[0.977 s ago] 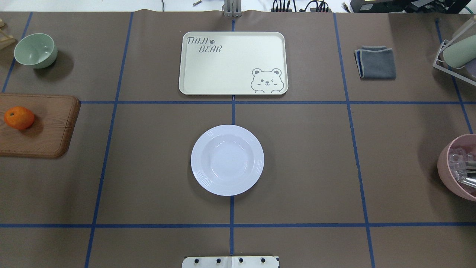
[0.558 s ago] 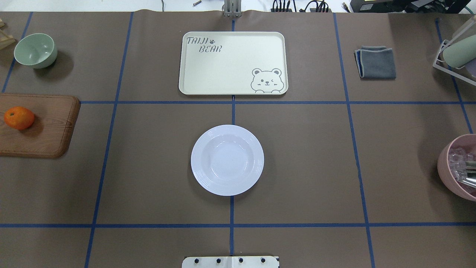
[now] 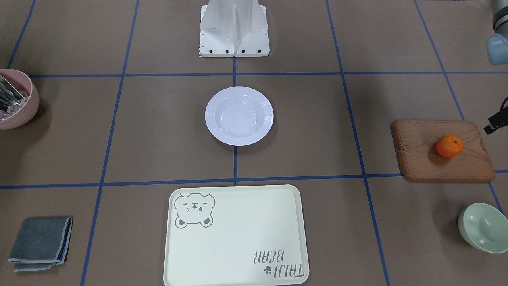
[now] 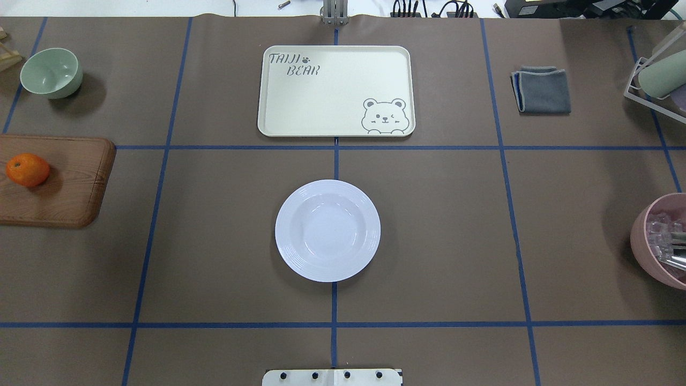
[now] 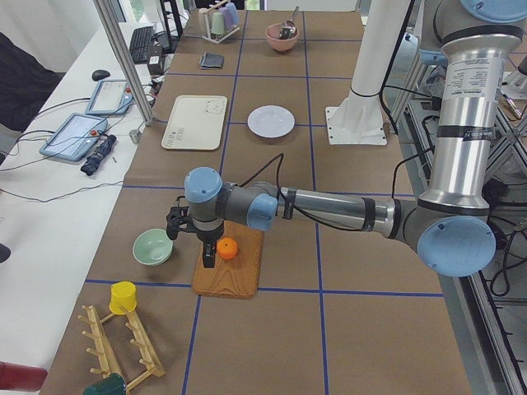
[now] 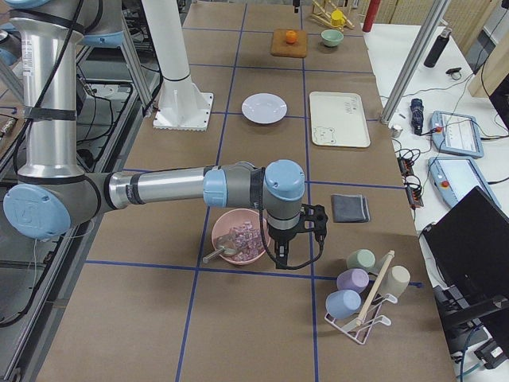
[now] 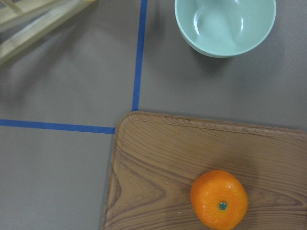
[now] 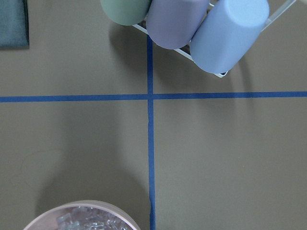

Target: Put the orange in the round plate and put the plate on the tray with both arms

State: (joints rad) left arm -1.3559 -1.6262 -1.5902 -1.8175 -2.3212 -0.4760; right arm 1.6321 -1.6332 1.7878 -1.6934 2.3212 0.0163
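The orange (image 4: pixel 27 169) lies on a brown wooden board at the table's left edge, and the left wrist view shows the orange (image 7: pixel 219 199) low and right of centre. The white round plate (image 4: pixel 286 230) sits with nothing in it at the table's middle. Beyond it lies the cream bear tray (image 4: pixel 335 91), also bare. In the exterior left view my left gripper (image 5: pixel 207 251) hangs just beside the orange (image 5: pixel 227 248); it is open. My right gripper (image 6: pixel 280 256) hovers by the pink bowl far from the plate, also open.
A wooden board (image 4: pixel 64 187) holds the orange. A pale green bowl (image 4: pixel 51 72) stands behind it. At the right edge sit a pink bowl (image 4: pixel 643 236) of clear pieces, a cup rack (image 4: pixel 656 75) and a folded grey cloth (image 4: pixel 541 89).
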